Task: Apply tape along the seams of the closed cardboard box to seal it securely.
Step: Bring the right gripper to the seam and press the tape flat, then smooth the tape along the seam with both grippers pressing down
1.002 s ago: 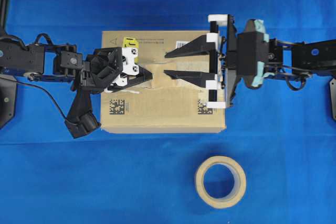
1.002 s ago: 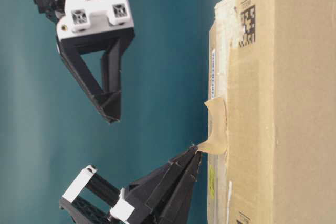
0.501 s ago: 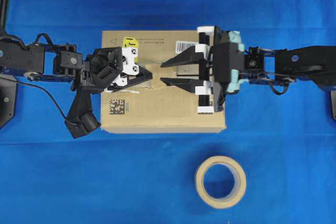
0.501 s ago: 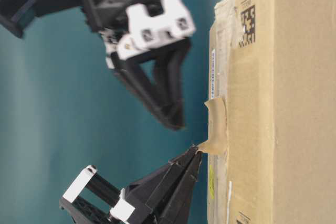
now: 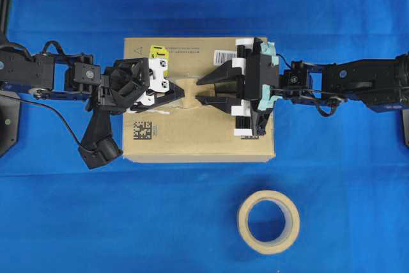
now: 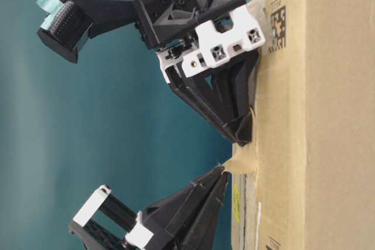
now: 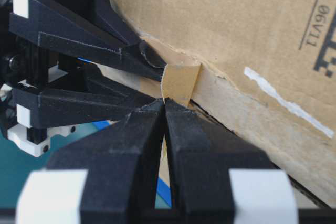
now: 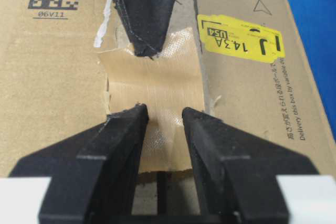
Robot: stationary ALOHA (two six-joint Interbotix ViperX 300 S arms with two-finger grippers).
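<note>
from overhead, the cardboard box [image 5: 199, 98] sits mid-cloth, the left gripper [image 5: 181, 93] and right gripper [image 5: 199, 89] meeting at its top centre; a tape roll [image 5: 268, 221] lies nearer the camera. at table level the right gripper's tips press the tape [image 6: 242, 161] onto the box. the left wrist view shows the left jaws pinched shut on the tape's edge. the right wrist view shows the right jaws slightly parted, holding nothing, resting on tape over the seams [image 8: 195, 72]. best to press and sweep flat before the left lets go.
</note>
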